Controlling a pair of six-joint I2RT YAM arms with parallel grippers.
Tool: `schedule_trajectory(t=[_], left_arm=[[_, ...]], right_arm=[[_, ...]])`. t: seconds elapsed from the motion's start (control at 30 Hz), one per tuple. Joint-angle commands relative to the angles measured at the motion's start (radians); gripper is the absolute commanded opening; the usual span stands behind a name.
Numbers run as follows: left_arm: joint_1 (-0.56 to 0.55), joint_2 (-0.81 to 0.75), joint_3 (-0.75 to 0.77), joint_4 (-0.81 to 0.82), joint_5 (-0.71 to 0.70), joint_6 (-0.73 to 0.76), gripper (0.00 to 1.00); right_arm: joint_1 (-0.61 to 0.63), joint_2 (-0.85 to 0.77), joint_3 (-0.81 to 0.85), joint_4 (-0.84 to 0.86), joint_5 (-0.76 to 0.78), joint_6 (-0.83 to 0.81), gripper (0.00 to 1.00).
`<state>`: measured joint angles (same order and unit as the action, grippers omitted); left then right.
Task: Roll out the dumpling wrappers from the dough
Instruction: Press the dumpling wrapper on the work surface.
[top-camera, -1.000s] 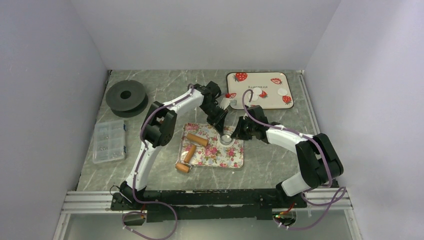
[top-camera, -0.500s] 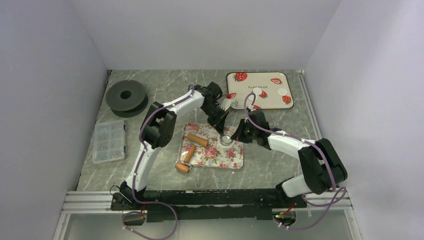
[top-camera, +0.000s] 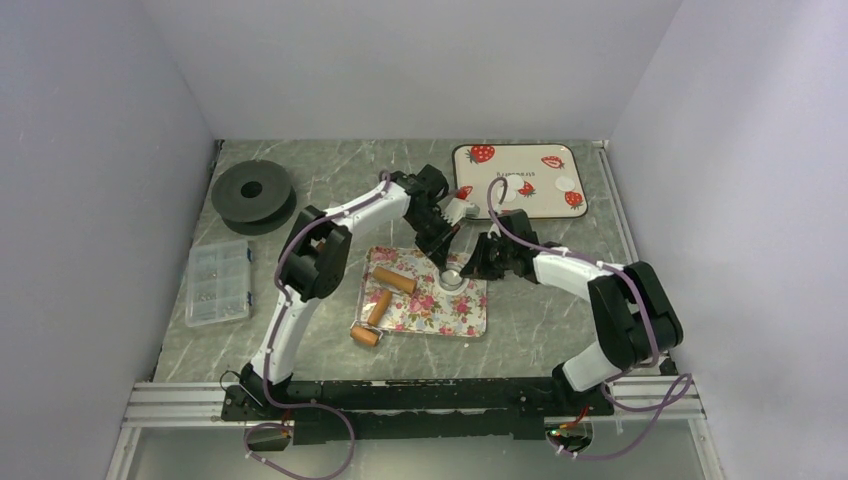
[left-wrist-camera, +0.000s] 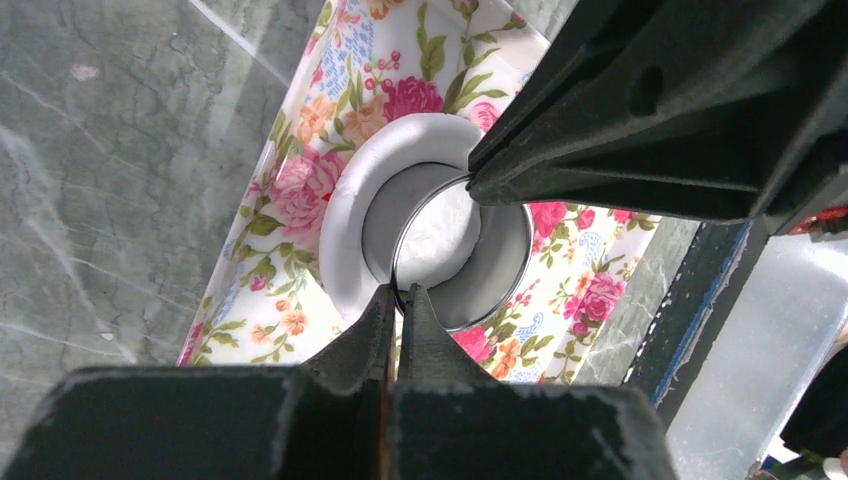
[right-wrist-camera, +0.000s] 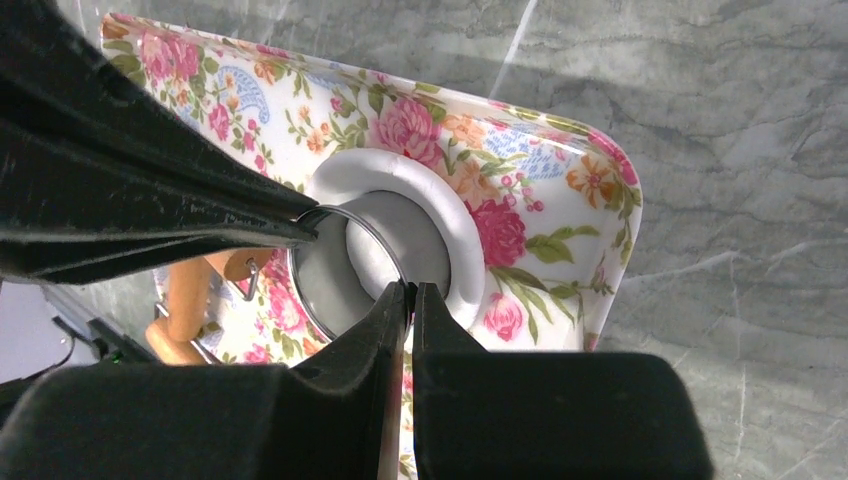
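- Ring cutter (left-wrist-camera: 503, 278) sits in the dough sheet (left-wrist-camera: 345, 230) on floral tray (left-wrist-camera: 296, 128); white disc showing inside the ring (cut edge hard to see).
- L gripper (left-wrist-camera: 397, 300) pinched tight on one side of the thin rim; R gripper (right-wrist-camera: 411, 298) clamped on the opp. side.
- Dumpling wrappers (top-camera: 567, 183): a few white discs on strawberry tray (top-camera: 520, 208) at the back, well apart from the ring.
- Wooden rollers (top-camera: 395, 280) lie at floral tray's left.

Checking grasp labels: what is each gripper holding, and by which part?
Both hold the ring cutter by its thin rim: left gripper and right gripper pinch opposite sides, jaws shut.
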<state>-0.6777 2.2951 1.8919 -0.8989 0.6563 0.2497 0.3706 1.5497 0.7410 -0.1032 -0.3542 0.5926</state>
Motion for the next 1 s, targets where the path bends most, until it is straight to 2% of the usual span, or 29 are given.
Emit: schedule_trajectory(t=[0.0, 0.1, 0.17, 0.37, 0.47, 0.57, 0.8, 0.9, 0.97], left_arm=[[-0.020, 0.135, 0.037, -0.075, -0.077, 0.072, 0.00], [0.007, 0.149, 0.093, -0.075, -0.097, 0.072, 0.00], [0.005, 0.131, 0.069, -0.064, -0.118, 0.073, 0.00], [-0.063, 0.033, -0.121, -0.065, -0.032, 0.080, 0.00], [-0.081, 0.019, -0.164, -0.058, 0.000, 0.079, 0.00], [-0.077, 0.042, -0.141, -0.044, -0.023, 0.086, 0.00], [-0.020, 0.163, 0.054, -0.069, -0.032, 0.078, 0.00], [-0.006, 0.148, 0.027, -0.054, -0.045, 0.072, 0.00], [-0.015, 0.108, -0.051, -0.036, -0.057, 0.070, 0.00]], right_arm=[[0.086, -0.019, -0.125, 0.038, 0.163, 0.040, 0.00], [0.153, -0.059, -0.187, 0.071, 0.152, 0.107, 0.00], [0.154, -0.062, -0.187, 0.087, 0.143, 0.116, 0.00], [0.014, 0.047, 0.002, 0.040, 0.144, -0.011, 0.00], [-0.010, 0.075, 0.057, 0.017, 0.151, -0.046, 0.00], [0.018, 0.044, 0.001, 0.031, 0.170, -0.027, 0.00], [0.176, -0.064, -0.161, 0.036, 0.204, 0.094, 0.00], [0.174, -0.075, -0.133, 0.014, 0.229, 0.067, 0.00], [0.133, -0.042, -0.071, -0.001, 0.235, 0.019, 0.00]])
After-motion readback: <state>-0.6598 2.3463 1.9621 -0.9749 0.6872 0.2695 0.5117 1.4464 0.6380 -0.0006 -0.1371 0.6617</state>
